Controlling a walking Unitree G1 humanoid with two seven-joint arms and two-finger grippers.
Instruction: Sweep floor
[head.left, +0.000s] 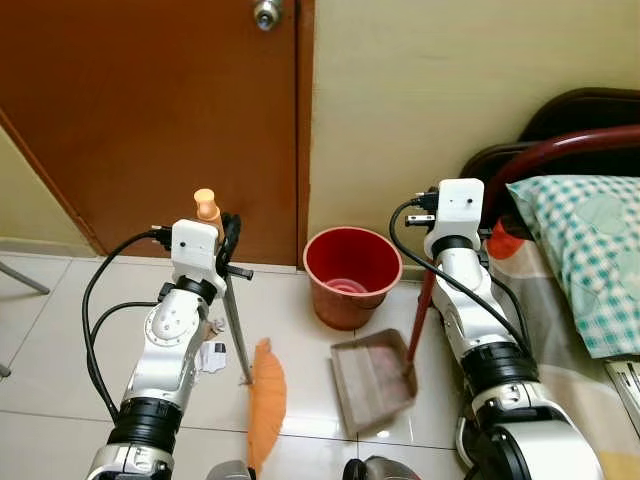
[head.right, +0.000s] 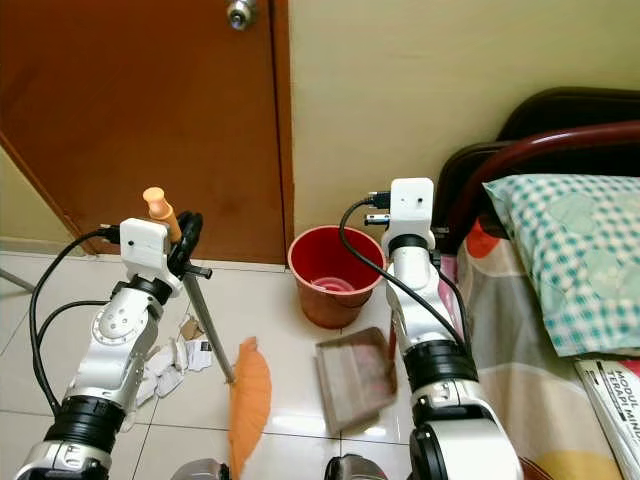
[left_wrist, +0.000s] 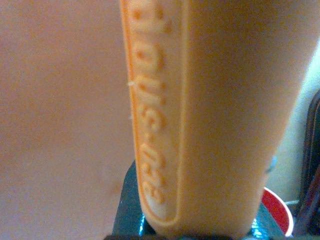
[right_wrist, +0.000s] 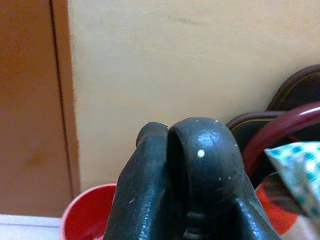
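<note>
Gripping the broom (head.left: 262, 395), the left gripper (head.left: 225, 240) could scatter paper scraps (head.right: 165, 362) past the dustpan (head.left: 372, 378) (right gripper (right_wrist: 185, 185) clamps its handle).

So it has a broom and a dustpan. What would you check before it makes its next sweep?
1. Left gripper holding the broom: ok.
2. Right gripper holding the dustpan handle: ok.
3. Dustpan flat on the floor: cannot tell.
4. Crumpled paper reachable, left of the bristles: ok.
5. Red bucket upright behind the dustpan: ok.
</note>
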